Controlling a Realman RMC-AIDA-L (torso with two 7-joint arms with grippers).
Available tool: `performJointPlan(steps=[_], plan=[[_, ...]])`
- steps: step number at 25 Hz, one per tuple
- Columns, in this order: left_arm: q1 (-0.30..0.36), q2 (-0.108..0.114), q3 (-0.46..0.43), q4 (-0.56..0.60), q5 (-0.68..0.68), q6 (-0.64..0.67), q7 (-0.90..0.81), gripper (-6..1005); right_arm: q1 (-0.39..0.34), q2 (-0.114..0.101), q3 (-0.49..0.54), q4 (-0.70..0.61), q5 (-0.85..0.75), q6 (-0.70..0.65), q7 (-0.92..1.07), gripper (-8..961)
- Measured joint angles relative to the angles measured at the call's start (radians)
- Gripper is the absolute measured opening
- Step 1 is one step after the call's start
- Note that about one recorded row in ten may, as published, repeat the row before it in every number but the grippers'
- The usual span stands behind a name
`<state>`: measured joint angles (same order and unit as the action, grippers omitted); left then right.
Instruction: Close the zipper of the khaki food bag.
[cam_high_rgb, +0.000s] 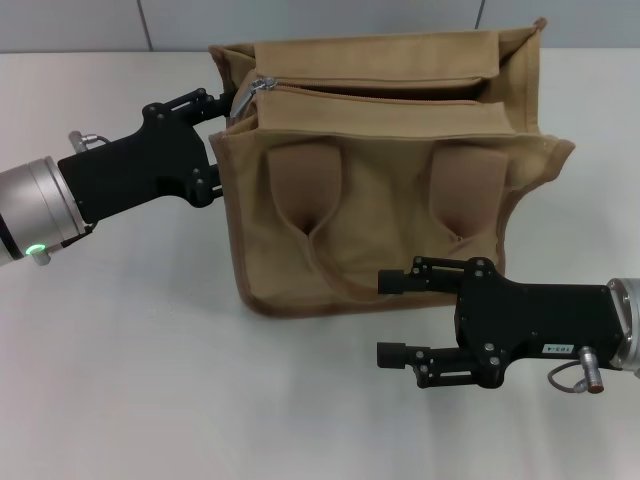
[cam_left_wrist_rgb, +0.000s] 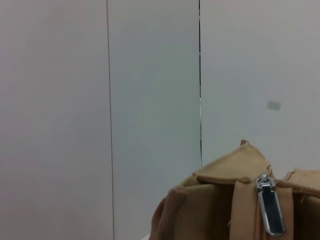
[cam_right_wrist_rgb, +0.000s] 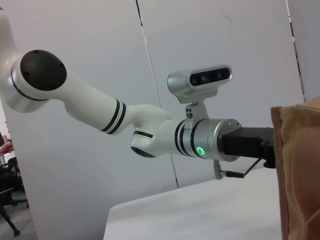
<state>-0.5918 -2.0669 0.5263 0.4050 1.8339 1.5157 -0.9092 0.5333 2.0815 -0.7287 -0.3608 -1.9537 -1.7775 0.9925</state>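
Left gripper (cam_high_rgb: 232, 103) reaches level to the khaki food bag (cam_high_rgb: 380, 190) top corner, fingers open beside the zipper (cam_high_rgb: 262, 85) pull; right gripper (cam_high_rgb: 395, 318) parked low in front, jaws apart.

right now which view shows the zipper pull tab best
The left wrist view: the silver pull tab hangs large against the khaki food bag. The head view shows it small at the bag's top corner by the left end effector; the right wrist view misses it.

Khaki food bag (cam_high_rgb: 380, 210) was plain tan with darker brown handle patches, zipper (cam_high_rgb: 262, 86) slider silver, both grippers black, left (cam_high_rgb: 222, 105) and right (cam_high_rgb: 395, 318), arm casings white and silver, table (cam_high_rgb: 130, 380) off-white.
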Motion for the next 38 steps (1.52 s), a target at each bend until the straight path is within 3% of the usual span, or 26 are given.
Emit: performJointPlan(steps=[18, 23, 32, 36, 38], plan=[[0.013, 0.001, -0.013, 0.0, -0.036, 0.0, 0.003, 309, 0.005, 0.0, 0.0, 0.0, 0.005, 0.0, -0.001, 618], [0.024, 0.001, -0.012, 0.007, -0.111, 0.099, 0.011, -1, 0.004, 0.0, 0.0, 0.0, 0.062, -0.076, -0.003, 613], [-0.005, -0.001, -0.005, 0.008, -0.144, 0.155, 0.008, -1, 0.028, -0.002, -0.002, -0.001, 0.176, -0.14, 0.094, 604], [-0.017, -0.003, -0.008, 0.007, -0.144, 0.156, 0.003, 1, 0.052, -0.004, 0.002, -0.017, 0.203, -0.142, 0.206, 600], [-0.019, -0.004, -0.01, 0.007, -0.148, 0.157, -0.002, 2, 0.083, -0.006, 0.006, -0.068, 0.215, -0.124, 0.367, 598]])
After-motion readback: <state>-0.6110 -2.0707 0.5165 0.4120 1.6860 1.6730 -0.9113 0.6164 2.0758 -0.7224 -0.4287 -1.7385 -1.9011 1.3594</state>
